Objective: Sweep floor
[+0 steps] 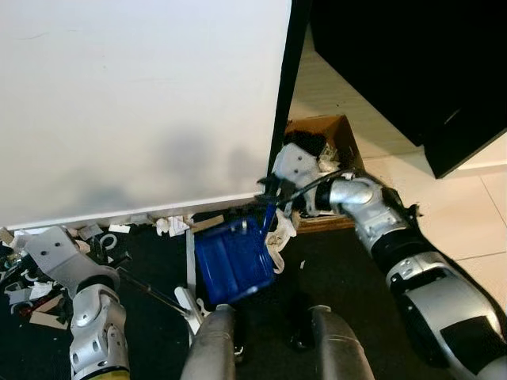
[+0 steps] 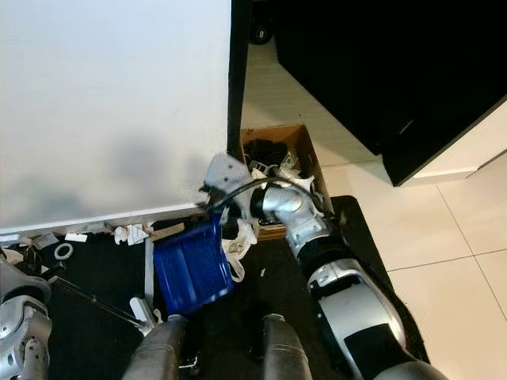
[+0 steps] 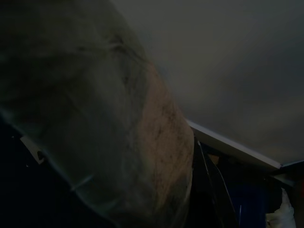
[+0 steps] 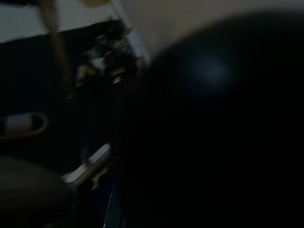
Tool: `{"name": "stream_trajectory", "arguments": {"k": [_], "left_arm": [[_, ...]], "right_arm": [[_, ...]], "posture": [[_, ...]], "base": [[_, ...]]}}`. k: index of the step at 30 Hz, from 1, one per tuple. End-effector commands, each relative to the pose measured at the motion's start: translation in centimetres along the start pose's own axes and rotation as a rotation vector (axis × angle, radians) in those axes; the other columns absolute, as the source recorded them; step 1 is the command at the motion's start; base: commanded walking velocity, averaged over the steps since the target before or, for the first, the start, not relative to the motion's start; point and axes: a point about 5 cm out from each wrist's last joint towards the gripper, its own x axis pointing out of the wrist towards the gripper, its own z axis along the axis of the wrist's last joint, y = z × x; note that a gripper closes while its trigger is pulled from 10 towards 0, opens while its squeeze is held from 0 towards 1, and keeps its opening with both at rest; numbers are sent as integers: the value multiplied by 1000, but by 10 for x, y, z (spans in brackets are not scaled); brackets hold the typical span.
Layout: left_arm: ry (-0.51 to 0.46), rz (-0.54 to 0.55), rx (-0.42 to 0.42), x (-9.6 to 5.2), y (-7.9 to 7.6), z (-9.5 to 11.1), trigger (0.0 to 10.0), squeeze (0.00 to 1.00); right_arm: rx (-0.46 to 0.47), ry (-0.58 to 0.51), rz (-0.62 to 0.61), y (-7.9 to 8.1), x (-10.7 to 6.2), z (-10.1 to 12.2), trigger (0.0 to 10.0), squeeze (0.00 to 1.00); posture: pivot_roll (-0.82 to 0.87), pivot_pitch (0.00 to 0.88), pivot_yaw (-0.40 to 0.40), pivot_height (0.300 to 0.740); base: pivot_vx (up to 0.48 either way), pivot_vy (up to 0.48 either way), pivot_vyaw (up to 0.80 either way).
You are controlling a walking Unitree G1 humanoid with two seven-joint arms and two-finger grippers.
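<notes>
the right gripper is reaching across the robot's front to the top of the blue dustpan, and its fingers appear to be closed on the dustpan's upright handle, though the exact grip is hard to confirm. the dustpan is hanging tilted just below that gripper, its open face turned toward the camera, its long axis running from the gripper down toward the robot's legs. the cardboard box, already holding dark scraps, is lying just beyond and to the right of the gripper, so in my judgement the next tip of the pan is turning on a short swing to the right. the left gripper is sitting low on the left among paper scraps; whether its fingers are open cannot be told. a thin dark rod, possibly the broom handle, is slanting from that side toward the dustpan. the floor here is dark matting strewn with litter along the foot of a white panel; pale tiles are lying to the right.
</notes>
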Motion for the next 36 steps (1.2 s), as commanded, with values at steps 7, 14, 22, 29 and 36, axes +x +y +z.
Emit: {"name": "stream_trajectory", "arguments": {"k": [7,14,22,29,36], "left_arm": [[58,27,-16,-9,9,-16,10000,0],[58,27,-17,-10,9,-17,10000,0],[61,24,-12,-10,10,-17,10000,0],[63,24,-11,-10,10,-18,10000,0],[62,20,-8,-9,9,-17,10000,0]], "right_arm": [[-84,7,29,19,10,-6,10000,0],[-85,-19,-130,-4,6,5,10000,0],[-38,-29,-211,-22,-7,6,10000,0],[-45,5,-185,-20,-11,-2,10000,0],[-39,22,-1,2,-5,-11,10000,0]], "posture": [[102,266,-64,740],[101,264,-62,740],[104,261,-60,740],[103,262,-57,740],[109,267,-54,740]], "base": [[0,0,0],[0,0,0],[0,0,0],[0,0,0],[0,0,0]]}}
